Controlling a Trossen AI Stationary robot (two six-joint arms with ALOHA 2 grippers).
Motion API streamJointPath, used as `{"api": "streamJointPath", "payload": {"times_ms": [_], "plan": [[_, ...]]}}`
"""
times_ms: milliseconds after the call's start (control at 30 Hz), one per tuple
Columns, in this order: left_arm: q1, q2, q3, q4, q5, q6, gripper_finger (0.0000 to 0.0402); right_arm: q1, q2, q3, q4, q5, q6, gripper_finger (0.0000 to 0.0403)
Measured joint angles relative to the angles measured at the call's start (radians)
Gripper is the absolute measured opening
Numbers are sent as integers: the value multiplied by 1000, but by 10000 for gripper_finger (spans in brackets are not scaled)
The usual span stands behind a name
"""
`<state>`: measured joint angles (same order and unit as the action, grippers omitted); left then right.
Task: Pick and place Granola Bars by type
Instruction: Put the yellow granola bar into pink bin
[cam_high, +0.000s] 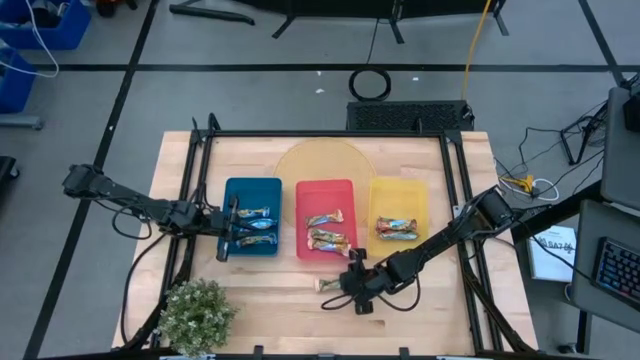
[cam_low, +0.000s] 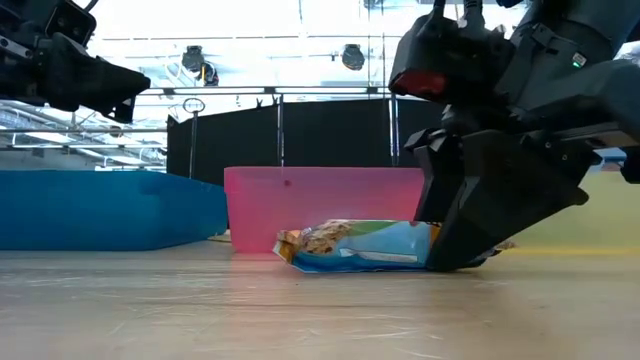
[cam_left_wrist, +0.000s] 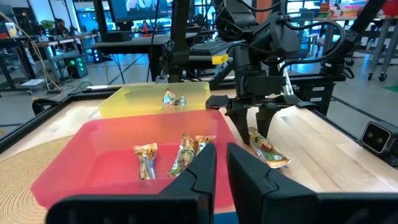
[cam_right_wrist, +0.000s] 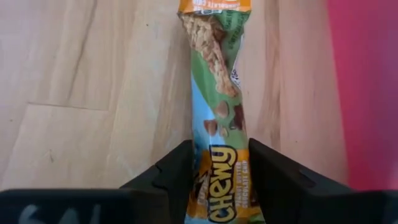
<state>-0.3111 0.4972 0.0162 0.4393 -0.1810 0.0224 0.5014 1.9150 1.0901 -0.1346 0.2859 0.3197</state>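
Note:
One granola bar (cam_right_wrist: 217, 93) with a green, blue and orange wrapper lies flat on the wood near the red tray's near side; it also shows in the high view (cam_high: 330, 285) and the low view (cam_low: 350, 245). My right gripper (cam_right_wrist: 221, 155) is down at the table and closing on one end of it. My left gripper (cam_high: 228, 238) hovers over the blue tray's left part, fingers (cam_left_wrist: 205, 171) slightly open, holding nothing. More bars lie in the blue tray (cam_high: 252, 226), the red tray (cam_high: 328, 230) and the yellow tray (cam_high: 396, 228). My right gripper has the granola bar near its orange end (cam_right_wrist: 221, 186) between its two fingers (cam_right_wrist: 171, 171), one on each long edge. The fingers come steeply from above, slanting from the table's right, and lie along the bar. The bar rests flat on the table.
The blue tray (cam_high: 232, 190), red tray (cam_high: 325, 187) and yellow tray (cam_high: 398, 185) stand side by side at mid-table. A round woven mat (cam_high: 325, 160) lies behind them. A small green plant (cam_high: 195, 312) stands at the near left corner. Bare wood lies along the near edge.

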Motion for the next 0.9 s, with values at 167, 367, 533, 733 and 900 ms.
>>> {"api": "streamJointPath", "payload": {"times_ms": [167,367,533,733,900], "plan": [[0,0,0,-1,0,0,47,3,-8,-2,17,-4,-54,92],[0,0,0,-5,0,-2,47,6,-52,1,48,-21,-104,42],[0,0,-1,-19,0,-2,47,6,-143,30,52,-28,-188,54],[0,0,-1,-18,-3,-1,47,-83,-317,47,55,131,-404,46],[0,0,-1,-18,-3,2,47,-290,-369,47,5,25,-452,40]]}}
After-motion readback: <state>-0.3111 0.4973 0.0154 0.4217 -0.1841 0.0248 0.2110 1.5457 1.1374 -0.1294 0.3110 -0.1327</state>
